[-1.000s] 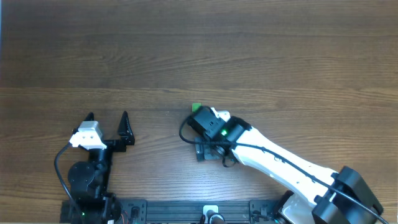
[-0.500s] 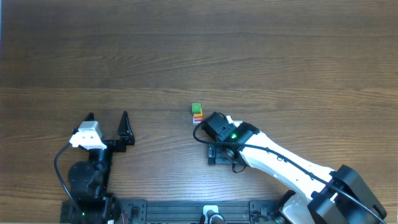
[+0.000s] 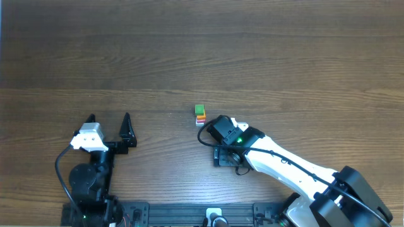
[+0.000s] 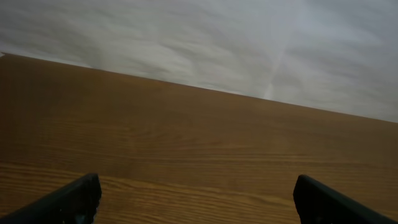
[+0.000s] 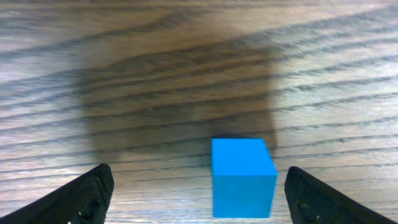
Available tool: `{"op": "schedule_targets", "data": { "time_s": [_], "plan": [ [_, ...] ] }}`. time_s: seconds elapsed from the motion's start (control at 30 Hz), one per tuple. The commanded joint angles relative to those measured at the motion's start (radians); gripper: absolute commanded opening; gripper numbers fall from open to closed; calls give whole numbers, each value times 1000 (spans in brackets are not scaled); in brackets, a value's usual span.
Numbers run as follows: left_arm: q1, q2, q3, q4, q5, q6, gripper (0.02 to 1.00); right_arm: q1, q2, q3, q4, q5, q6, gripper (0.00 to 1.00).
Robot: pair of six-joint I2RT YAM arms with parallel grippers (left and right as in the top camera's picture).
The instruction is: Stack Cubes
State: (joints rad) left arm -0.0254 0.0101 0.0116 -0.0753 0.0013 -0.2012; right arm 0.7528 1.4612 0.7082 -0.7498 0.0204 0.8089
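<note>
The right gripper (image 5: 198, 186) hangs low over the table (image 3: 284, 57) with its jaws spread wide, and the blue cube (image 5: 242, 177) sits on the wood between them. The cube touches neither of the fingers (image 5: 87, 196) and lies nearer one than the other. Only the dark tips of those fingers come into the right wrist view, cut off at the edge, and a broad shadow darkens the grain beyond the cube. From above, the black wrist of the right arm (image 3: 284, 165) covers both the jaws and the spot under them. Just beside that wrist stands the stack (image 3: 200, 115), with a green cube (image 3: 200, 109) on top and an orange cube (image 3: 201, 116) under it. The lowest layer is a pale sliver too small to name. The left gripper (image 3: 108, 121) rests well apart from the stack, close to its own base, with jaws wide and nothing between them. Its wrist view catches just the two fingertips, bare wood ahead, and a pale, blurred wall (image 4: 199, 43) past the table's far edge.
</note>
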Motion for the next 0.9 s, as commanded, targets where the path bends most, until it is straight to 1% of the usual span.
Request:
{"op": "schedule_targets", "data": {
  "time_s": [0.03, 0.13, 0.2, 0.23, 0.33, 0.4, 0.9],
  "plan": [
    [6, -7, -6, 0, 10, 14, 1000, -13, -8, -19, 3, 0, -3, 812],
    [6, -7, -6, 0, 10, 14, 1000, -13, -8, -19, 3, 0, -4, 746],
    [6, -7, -6, 0, 10, 14, 1000, -13, -8, -19, 3, -1, -11, 687],
    [6, -7, -6, 0, 10, 14, 1000, -13, -8, -19, 2, -1, -14, 614],
    [6, -7, -6, 0, 10, 14, 1000, -13, -8, -19, 2, -1, -14, 529],
    [6, -7, -6, 0, 10, 14, 1000, -13, -8, -19, 2, -1, -16, 489],
    [6, -7, -6, 0, 10, 14, 1000, -13, -8, -22, -1, 1, -21, 310]
  ]
}}
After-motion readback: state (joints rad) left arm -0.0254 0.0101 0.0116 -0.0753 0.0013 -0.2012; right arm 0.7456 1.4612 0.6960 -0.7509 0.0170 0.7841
